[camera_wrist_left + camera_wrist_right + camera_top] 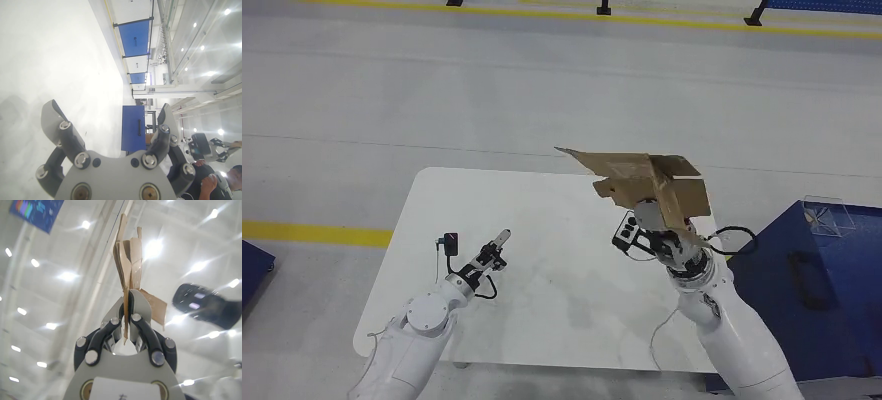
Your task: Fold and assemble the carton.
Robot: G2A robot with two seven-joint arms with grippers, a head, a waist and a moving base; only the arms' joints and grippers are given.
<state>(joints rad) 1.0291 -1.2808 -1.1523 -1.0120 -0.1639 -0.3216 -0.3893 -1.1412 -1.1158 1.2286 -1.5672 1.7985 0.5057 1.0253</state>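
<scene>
Stretching out beneath both arms is the table [542, 330], a smooth white slab with rounded corners, its near edge partly being covered by the arms. A blue cabinet [832, 300] is standing just beside the table's right edge, with the frame cutting off its outer side. The carton [647, 180] is hanging in the air above the table's far right part, clear of the tabletop. It is a flattened piece of brown corrugated cardboard, creased and ragged at the edges, with one pointed flap jutting toward the table's middle and a squarer panel tilting toward its right edge. Seen edge-on in the right wrist view, the carton [128, 262] is fanning into several thin layers, and how many panels are overlapping is hard to tell. The right gripper [652, 222] is rising over the table's right side, and its grey metal jaws [128, 298] are pinching together on the carton's lower edge. The left gripper [500, 240] is hovering low over the table's near left part. Its pale fingers [51, 113] with dark ribbed inner faces are standing wide apart, with nothing between them [108, 107]. A small black device [450, 241] with a thin cable is mounted on the left arm, its wrist camera.
</scene>
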